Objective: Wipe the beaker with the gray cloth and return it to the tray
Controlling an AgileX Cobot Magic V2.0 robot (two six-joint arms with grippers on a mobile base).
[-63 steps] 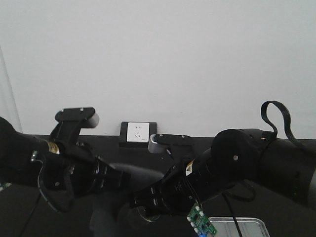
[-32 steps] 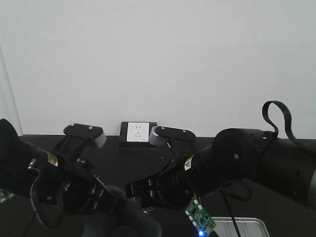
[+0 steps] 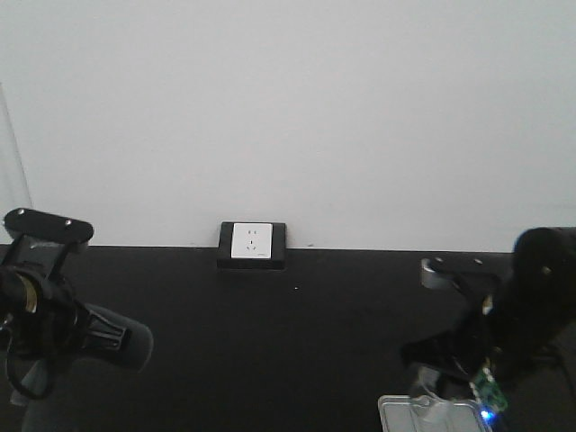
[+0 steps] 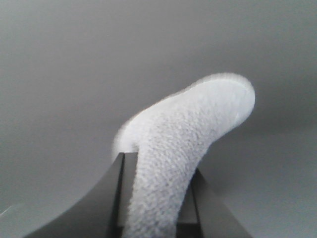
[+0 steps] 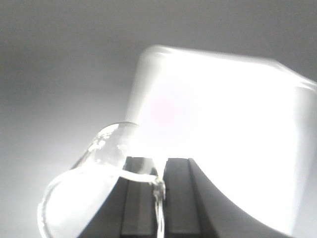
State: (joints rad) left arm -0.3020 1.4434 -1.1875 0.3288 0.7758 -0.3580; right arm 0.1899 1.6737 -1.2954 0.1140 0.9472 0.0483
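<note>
Right tool (image 5: 159,171) pinches the beaker (image 5: 96,166) by its rim near the tray (image 3: 389,405), while left tool (image 4: 158,171) clamps the gray cloth (image 4: 190,126) well apart; this thin rim grip risks the glass slipping.

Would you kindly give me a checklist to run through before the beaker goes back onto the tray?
1. Beaker pinched in right gripper: ok.
2. Gray cloth clamped in left gripper: ok.
3. Left gripper well apart from tray: ok.
4. Tray close below right gripper: ok.
5. Tray floor free for the beaker: cannot tell, glare.
6. Beaker wiped clean: cannot tell.
</note>
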